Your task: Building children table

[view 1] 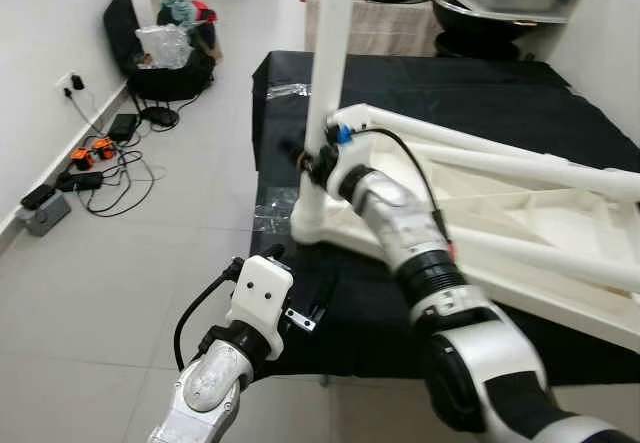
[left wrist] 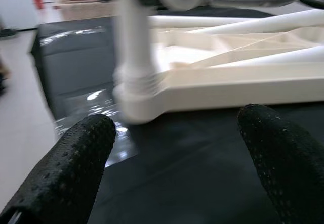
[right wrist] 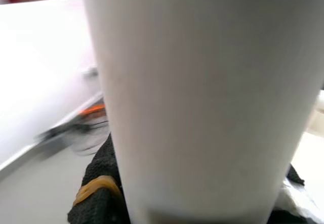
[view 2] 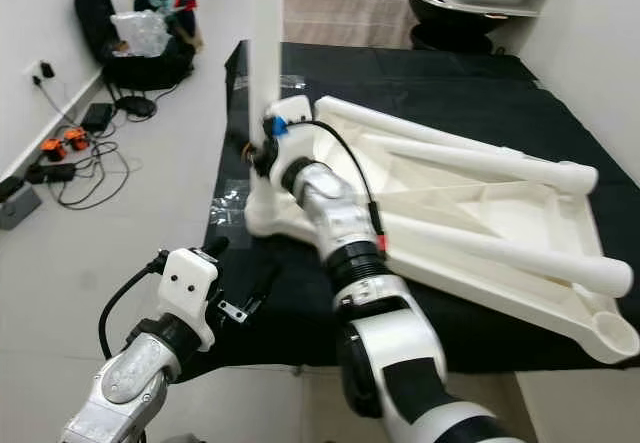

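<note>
A cream children's table top (view 1: 520, 213) lies upside down on a black mat (view 1: 450, 83). One white leg (view 1: 330, 63) stands upright in the top's near-left corner socket (view 1: 310, 225). My right gripper (view 1: 308, 161) is shut on this leg low down, and the right wrist view shows the leg (right wrist: 202, 97) pressed close with a black finger (right wrist: 101, 193) beside it. Two more legs (view 1: 520, 163) (view 1: 540, 253) lie across the top. My left gripper (left wrist: 177, 153) hangs open just above the mat's front edge, short of the socket corner and holding nothing.
Pale tiled floor (view 1: 150, 263) stretches to the left. Cables and power strips (view 1: 90, 168) lie along the left wall, with a black bag of things (view 1: 165, 53) further back. Clear plastic wrap (view 1: 285, 90) lies on the mat's left edge. A shelf with a dark basin (view 1: 500, 8) stands behind.
</note>
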Available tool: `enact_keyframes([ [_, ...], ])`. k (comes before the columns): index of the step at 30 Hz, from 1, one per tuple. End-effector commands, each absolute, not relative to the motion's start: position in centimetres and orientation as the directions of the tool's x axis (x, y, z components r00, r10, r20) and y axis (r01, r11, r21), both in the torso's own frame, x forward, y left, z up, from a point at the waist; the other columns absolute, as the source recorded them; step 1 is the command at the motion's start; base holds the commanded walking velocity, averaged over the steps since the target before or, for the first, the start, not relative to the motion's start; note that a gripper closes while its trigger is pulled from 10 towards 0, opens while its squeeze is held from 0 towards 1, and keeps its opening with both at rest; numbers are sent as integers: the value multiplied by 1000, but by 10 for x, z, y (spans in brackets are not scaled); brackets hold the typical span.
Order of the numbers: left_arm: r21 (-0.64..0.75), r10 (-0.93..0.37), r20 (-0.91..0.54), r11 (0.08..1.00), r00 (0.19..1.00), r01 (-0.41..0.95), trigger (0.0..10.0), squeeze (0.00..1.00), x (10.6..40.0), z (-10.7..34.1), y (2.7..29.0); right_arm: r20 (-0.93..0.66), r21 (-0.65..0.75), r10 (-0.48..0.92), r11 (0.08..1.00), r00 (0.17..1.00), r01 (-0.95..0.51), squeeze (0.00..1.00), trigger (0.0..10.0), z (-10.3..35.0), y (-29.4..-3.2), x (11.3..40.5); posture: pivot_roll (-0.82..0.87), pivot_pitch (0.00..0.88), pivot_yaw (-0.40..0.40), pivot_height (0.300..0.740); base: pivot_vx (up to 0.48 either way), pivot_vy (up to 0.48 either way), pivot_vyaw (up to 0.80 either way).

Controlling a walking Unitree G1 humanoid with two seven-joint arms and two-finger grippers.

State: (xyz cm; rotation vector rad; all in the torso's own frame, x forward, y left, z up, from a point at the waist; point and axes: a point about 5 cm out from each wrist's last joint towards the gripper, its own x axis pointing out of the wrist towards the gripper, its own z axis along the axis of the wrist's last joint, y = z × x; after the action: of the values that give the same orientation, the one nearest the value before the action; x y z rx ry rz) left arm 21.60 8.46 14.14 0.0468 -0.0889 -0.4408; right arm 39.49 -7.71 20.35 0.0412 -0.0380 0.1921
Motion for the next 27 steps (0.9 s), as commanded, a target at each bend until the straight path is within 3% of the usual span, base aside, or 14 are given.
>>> enact_keyframes([
  [1, 65, -432, 69, 902, 899, 428, 10000, 0, 216, 139, 84, 10, 19, -16, 1000, 1000, 15, 0, 0, 200, -99, 395, 70, 20, -89, 740, 0, 0, 0],
  [7, 66, -430, 69, 902, 900, 426, 10000, 0, 217, 140, 84, 20, 108, -135, 985, 991, 132, 0, 0, 206, -87, 387, 74, 26, -94, 740, 0, 0, 0],
  [8, 66, -428, 70, 903, 901, 424, 10000, 0, 217, 139, 84, 33, 131, -92, 988, 995, 87, 0, 5333, 210, -75, 386, 74, 26, -93, 740, 0, 0, 0],
  [9, 66, -428, 70, 903, 901, 424, 10000, 0, 217, 139, 84, 33, 131, -92, 988, 995, 87, 0, 5333, 210, -75, 386, 74, 26, -93, 740, 0, 0, 0],
  [10, 65, -427, 70, 904, 902, 423, 10000, 0, 217, 139, 84, 65, 138, -38, 990, 997, 29, 0, 10000, 215, -66, 386, 74, 26, -93, 740, 0, 0, 0],
  [12, 64, -425, 70, 905, 902, 422, 10000, 0, 217, 139, 83, 93, 142, -2, 990, 996, -11, 0, 10000, 219, -60, 386, 71, 28, -94, 740, 0, 0, 0],
  [13, 62, -425, 70, 905, 903, 421, 10000, 0, 217, 139, 83, 128, 131, 16, 991, 992, -32, 1000, 10000, 223, -57, 385, 69, 29, -94, 740, 0, 0, 0],
  [18, 59, -425, 69, 905, 902, 422, 10000, 0, 217, 139, 83, 160, 133, 26, 990, 987, -48, 1000, 10000, 229, -58, 383, 62, 37, -88, 740, 0, 0, 0],
  [19, 58, -425, 69, 905, 903, 421, 10000, 0, 218, 139, 84, 158, 131, 69, 987, 985, -91, 0, 10000, 229, -57, 383, 63, 35, -90, 740, 0, 0, 0],
  [22, 57, -424, 69, 905, 903, 421, 10000, 0, 218, 139, 84, 160, 118, 108, 985, 981, -127, 0, 10000, 229, -57, 383, 63, 35, -89, 740, 0, 0, 0],
  [23, 56, -424, 69, 906, 903, 421, 10000, 0, 218, 139, 83, 139, 133, 252, 954, 958, -270, 0, 10000, 224, -54, 383, 62, 37, -91, 740, 0, 0, 0],
  [24, 56, -424, 69, 906, 903, 421, 10000, 0, 218, 139, 83, 139, 133, 252, 954, 958, -270, 0, 10000, 224, -54, 383, 62, 37, -91, 740, 0, 0, 0],
  [26, 56, -424, 69, 906, 903, 421, 10000, 0, 219, 139, 83, 129, 170, 507, 836, 852, -522, 0, 10000, 217, -50, 379, 59, 39, -91, 740, 0, 0, 0],
  [27, 56, -424, 69, 906, 903, 421, 10000, 0, 219, 139, 83, 129, 170, 507, 836, 852, -522, 0, 10000, 217, -50, 379, 59, 39, -91, 740, 0, 0, 0],
])
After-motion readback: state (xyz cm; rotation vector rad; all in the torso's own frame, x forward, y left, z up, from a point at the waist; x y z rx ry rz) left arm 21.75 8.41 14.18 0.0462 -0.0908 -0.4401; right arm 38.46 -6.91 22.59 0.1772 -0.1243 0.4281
